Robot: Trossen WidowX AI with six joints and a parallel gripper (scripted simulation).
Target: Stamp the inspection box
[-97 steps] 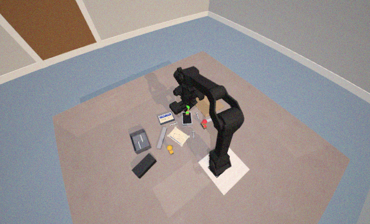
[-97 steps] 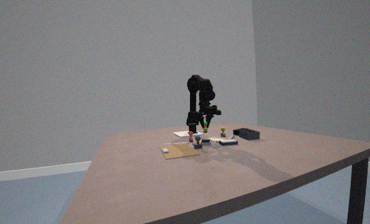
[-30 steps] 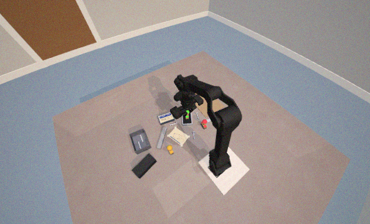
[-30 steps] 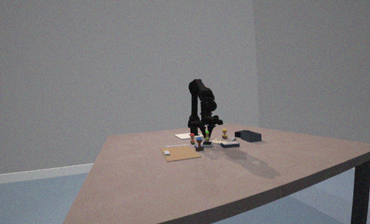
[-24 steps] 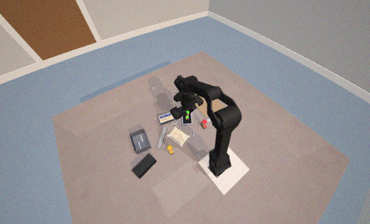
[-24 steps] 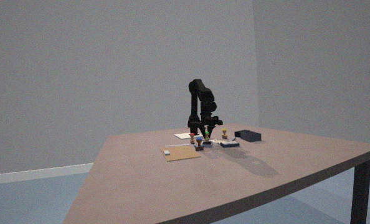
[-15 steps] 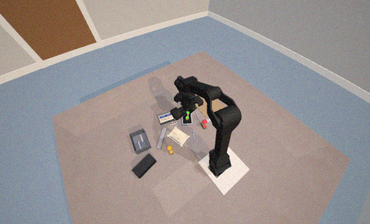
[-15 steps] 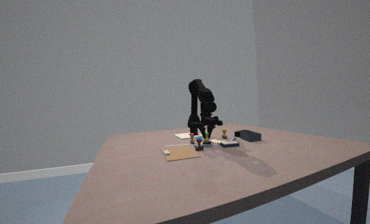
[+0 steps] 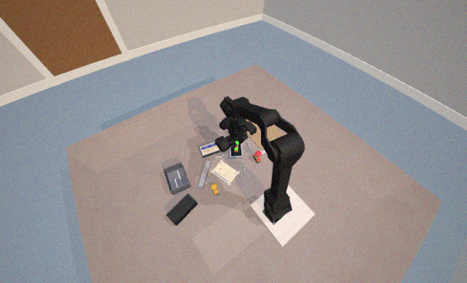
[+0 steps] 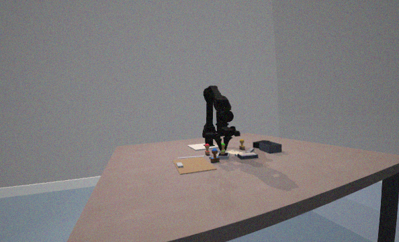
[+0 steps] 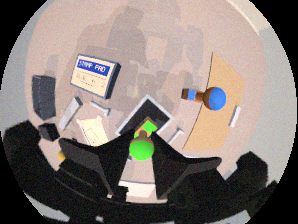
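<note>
The gripper (image 9: 237, 143) (image 10: 223, 150) (image 11: 142, 136) is shut on the green-topped stamp (image 9: 237, 147) (image 10: 223, 145) (image 11: 142, 149), which is upright. The stamp's base is over the open dark ink pad (image 9: 237, 154) (image 10: 224, 155) (image 11: 147, 110). It is at or very near the pad surface; contact cannot be told. The stamp's underside is hidden. The cream card (image 9: 226, 173) (image 11: 92, 131) lies beside the pad, towards the yellow-topped stamp (image 9: 215, 188) (image 10: 242, 142). The card's printed lines are too small to read.
A red-topped stamp (image 9: 258, 153) (image 10: 207, 146) and a blue-topped stamp (image 10: 214, 152) (image 11: 216, 98) stand near the pad. The STAMP PAD lid (image 9: 210, 149) (image 11: 95, 76), grey bar (image 9: 204, 174), brown board (image 10: 194, 167) (image 11: 220, 120), dark tray (image 9: 171, 191) and black block (image 9: 182, 209) lie around.
</note>
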